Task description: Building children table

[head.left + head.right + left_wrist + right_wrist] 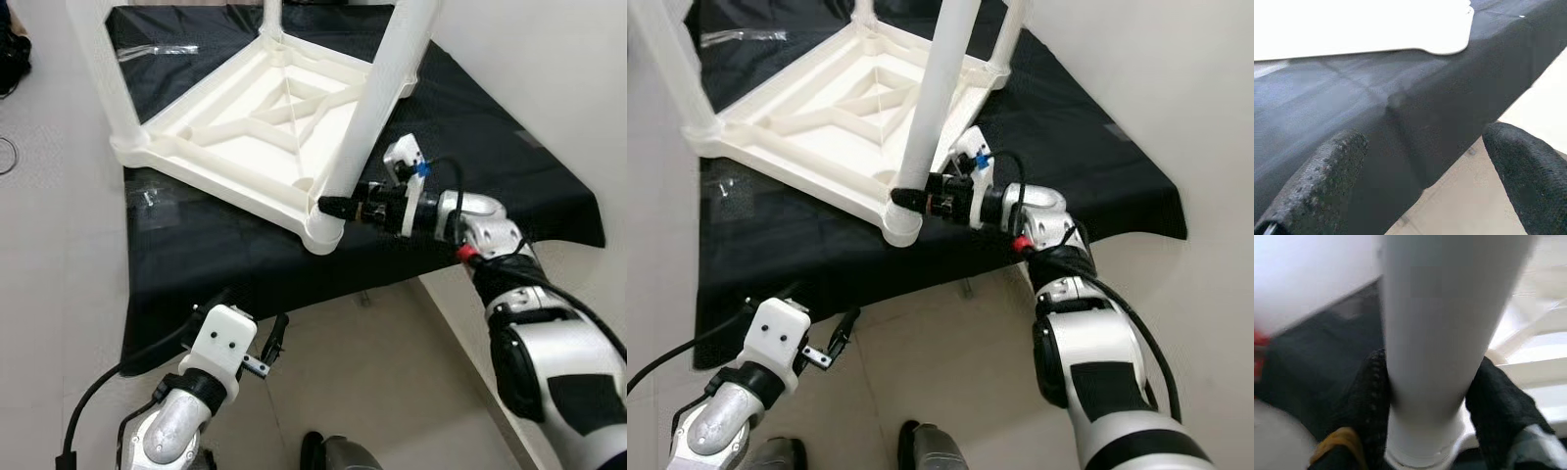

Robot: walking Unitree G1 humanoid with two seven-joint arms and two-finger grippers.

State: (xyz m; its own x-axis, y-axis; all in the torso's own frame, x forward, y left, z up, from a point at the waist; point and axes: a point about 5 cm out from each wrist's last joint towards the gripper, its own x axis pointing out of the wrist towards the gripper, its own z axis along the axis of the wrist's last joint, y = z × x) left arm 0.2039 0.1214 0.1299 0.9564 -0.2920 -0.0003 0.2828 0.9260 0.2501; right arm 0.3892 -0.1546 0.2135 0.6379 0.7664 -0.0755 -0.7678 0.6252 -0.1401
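Even, bright indoor light; white table leg (pixel 1435 347) glares and blurs at twelve o'clock, wrist views soft.

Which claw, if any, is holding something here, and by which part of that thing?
The right claw grips the near white table leg low down, just above its corner socket. The left claw holds nothing, open below the black-covered surface.

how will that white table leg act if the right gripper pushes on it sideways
The leg looks like hollow moulded plastic, so probably light and stiff. Its smooth tapered surface may slip between the right gripper fingers clamped low on it. The upturned table lies on loose black cloth, so the whole thing might slide.
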